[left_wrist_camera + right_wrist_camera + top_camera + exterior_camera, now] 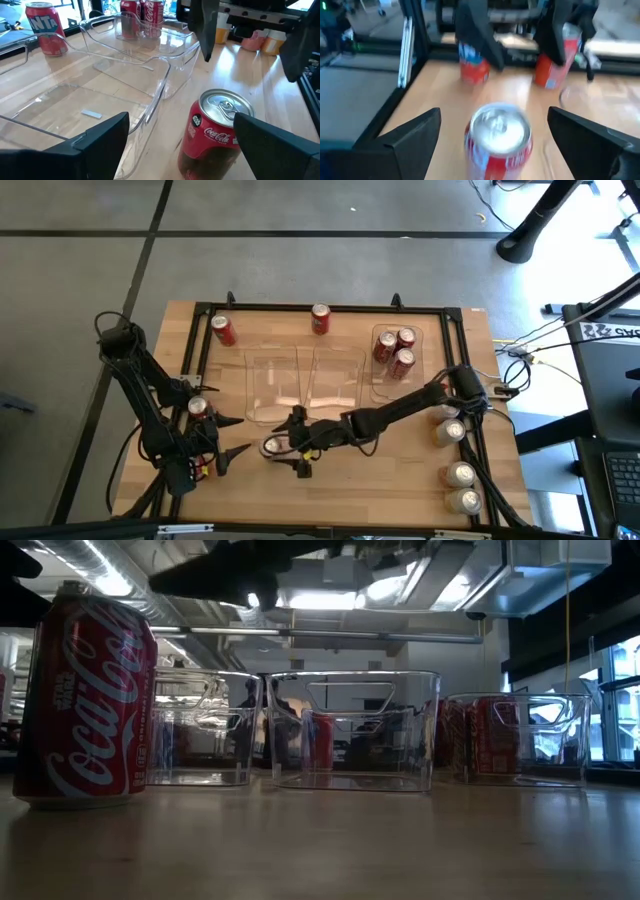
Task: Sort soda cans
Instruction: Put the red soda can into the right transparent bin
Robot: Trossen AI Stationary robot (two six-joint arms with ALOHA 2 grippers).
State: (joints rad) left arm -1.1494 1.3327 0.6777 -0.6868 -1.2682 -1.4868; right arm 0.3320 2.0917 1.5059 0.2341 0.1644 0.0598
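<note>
A red soda can [272,446] with a silver top stands upright on the table near the front. My right gripper [300,443] hovers open just above it, a finger on either side [495,117], touching nothing. From the left, my left gripper [236,436] faces the same can [217,131], open and short of it. A second red can [199,406] stands beside the left arm. Two more red cans [223,330] [320,318] stand at the far edge. Three red cans [394,350] are in the right-hand clear bin. Several pale cans [460,475] stand along the right edge.
Three clear plastic bins stand side by side in the middle of the table: left [272,388], middle [336,380] and right [398,385]. A black frame [330,308] rims the table. Bare wood lies along the near edge.
</note>
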